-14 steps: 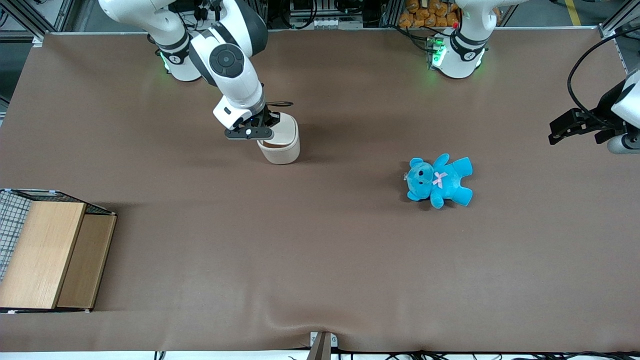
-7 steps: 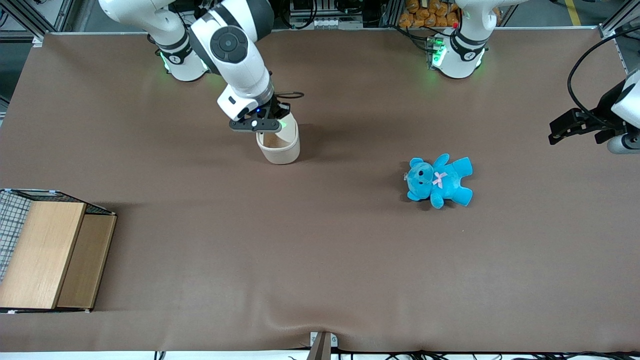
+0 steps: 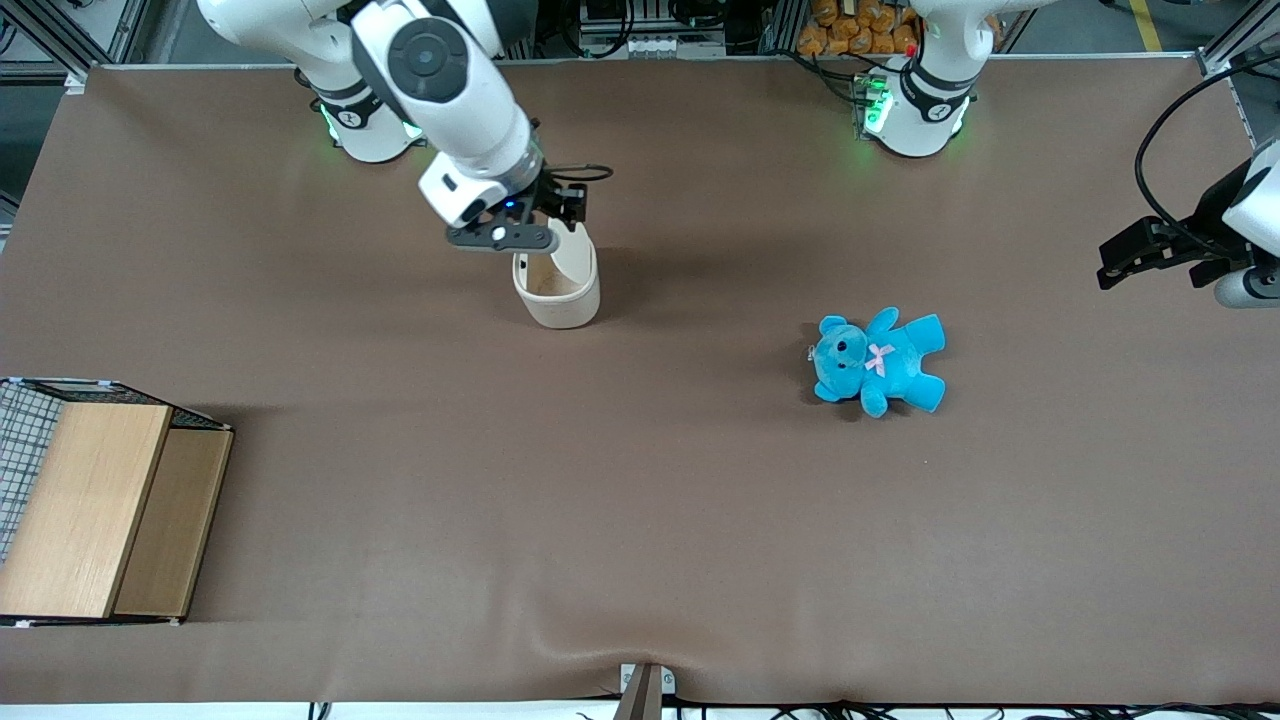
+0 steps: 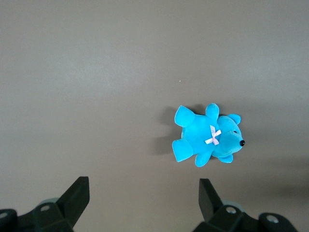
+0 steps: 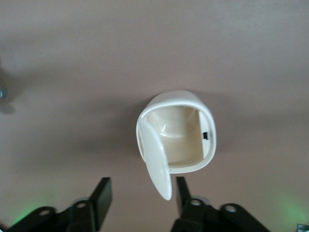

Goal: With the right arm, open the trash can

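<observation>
1. The trash can (image 3: 557, 292) stands on the brown bench (image 3: 640, 500), toward the working arm's end. It is small, cream-white and rounded.
2. Its lid (image 3: 574, 256) is swung up and stands almost upright at the can's edge farther from the front camera. You can look right down into the can.
3. In the right wrist view the trash can (image 5: 176, 138) shows its bare, pale inside. The lid (image 5: 157, 159) sticks out from one edge of it.
4. The right arm (image 3: 440, 75) is big and white, with a round dark cap on its joint. It leans down over the can.
5. The claw (image 3: 548, 222) hangs just above the can, next to the raised lid.
6. The claw is open. In the right wrist view the claw (image 5: 140, 200) has its two black fingers (image 5: 102, 195) spread apart, with nothing held between them. The tip of the lid shows in the gap.
7. A blue teddy (image 3: 878, 361) lies flat on the bench, well apart from the can, toward the parked arm's end. It has a small pink bow. The left wrist view shows the teddy (image 4: 207, 136) too.
8. A wooden box (image 3: 100, 508) with wire mesh sits at the working arm's end of the bench, nearer to the front camera than the can.
</observation>
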Controlling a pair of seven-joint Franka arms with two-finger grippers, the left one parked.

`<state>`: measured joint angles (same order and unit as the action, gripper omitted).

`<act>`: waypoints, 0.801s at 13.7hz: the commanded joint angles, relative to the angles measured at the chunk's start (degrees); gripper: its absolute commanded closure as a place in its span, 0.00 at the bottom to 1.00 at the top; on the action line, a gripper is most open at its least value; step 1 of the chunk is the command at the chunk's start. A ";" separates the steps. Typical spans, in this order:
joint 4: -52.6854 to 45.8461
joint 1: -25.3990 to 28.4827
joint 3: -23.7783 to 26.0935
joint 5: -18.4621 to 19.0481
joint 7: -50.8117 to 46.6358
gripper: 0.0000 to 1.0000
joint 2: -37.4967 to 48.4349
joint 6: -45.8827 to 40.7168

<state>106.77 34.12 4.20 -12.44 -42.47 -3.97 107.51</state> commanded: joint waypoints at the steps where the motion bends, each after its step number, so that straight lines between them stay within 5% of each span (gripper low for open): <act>1: -4.19 -6.15 0.46 -1.01 0.37 0.00 -1.22 -3.97; 4: -6.83 -12.12 1.07 -1.01 1.69 0.00 -1.30 -7.13; 8: -8.24 -27.40 10.72 -0.83 5.89 0.00 -1.39 -9.25; 11: -8.50 -33.67 13.64 -0.48 9.94 0.00 -1.39 -9.95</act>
<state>100.09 4.48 15.02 -12.45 -34.70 -4.37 98.92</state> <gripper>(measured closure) 0.000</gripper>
